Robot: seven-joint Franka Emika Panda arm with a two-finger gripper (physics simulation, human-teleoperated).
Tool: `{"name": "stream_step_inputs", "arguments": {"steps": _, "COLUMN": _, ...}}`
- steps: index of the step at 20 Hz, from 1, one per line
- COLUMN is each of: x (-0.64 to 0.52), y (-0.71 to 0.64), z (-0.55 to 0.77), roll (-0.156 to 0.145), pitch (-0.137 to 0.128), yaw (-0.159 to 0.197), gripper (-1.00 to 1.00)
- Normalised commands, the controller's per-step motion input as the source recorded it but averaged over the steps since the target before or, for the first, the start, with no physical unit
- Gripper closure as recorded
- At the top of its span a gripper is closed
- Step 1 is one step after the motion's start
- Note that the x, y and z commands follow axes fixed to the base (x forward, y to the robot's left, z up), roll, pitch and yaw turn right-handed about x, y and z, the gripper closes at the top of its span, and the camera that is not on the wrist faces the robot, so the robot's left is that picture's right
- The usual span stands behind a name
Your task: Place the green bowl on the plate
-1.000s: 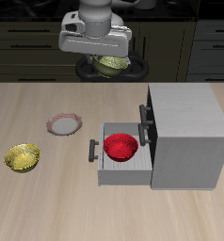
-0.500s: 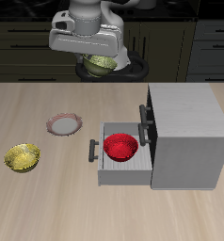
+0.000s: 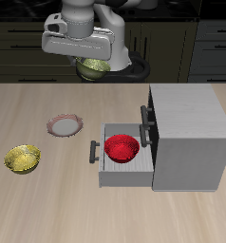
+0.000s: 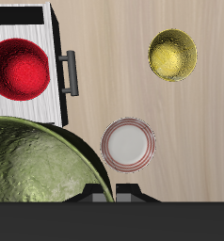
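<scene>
My gripper is shut on the green bowl and holds it high above the table's back part. In the wrist view the olive bowl fills much of the frame, with my fingertips at its rim. The plate, pinkish-brown rimmed with a pale centre, lies flat on the table nearer the front edge than the gripper. It also shows in the wrist view, beside the held bowl.
A grey cabinet stands on the table with its drawer pulled out, a red bowl inside. A golden-yellow bowl sits near the plate, closer to the front edge.
The gripper has carried the green bowl sideways away from the cabinet, toward the side where the plate lies. Nothing on the table has moved.
</scene>
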Motion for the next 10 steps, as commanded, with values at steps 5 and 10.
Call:
{"name": "stream_step_inputs", "arguments": {"steps": 5, "x": -0.08, "y": -0.28, "z": -0.11, "roll": 0.011, "pitch": 0.011, "yaw": -0.021, "gripper": 1.00}}
{"name": "stream_step_inputs", "arguments": {"steps": 10, "x": -0.15, "y": -0.23, "z": -0.03, "roll": 0.027, "pitch": 0.001, "yaw": -0.002, "gripper": 1.00}}
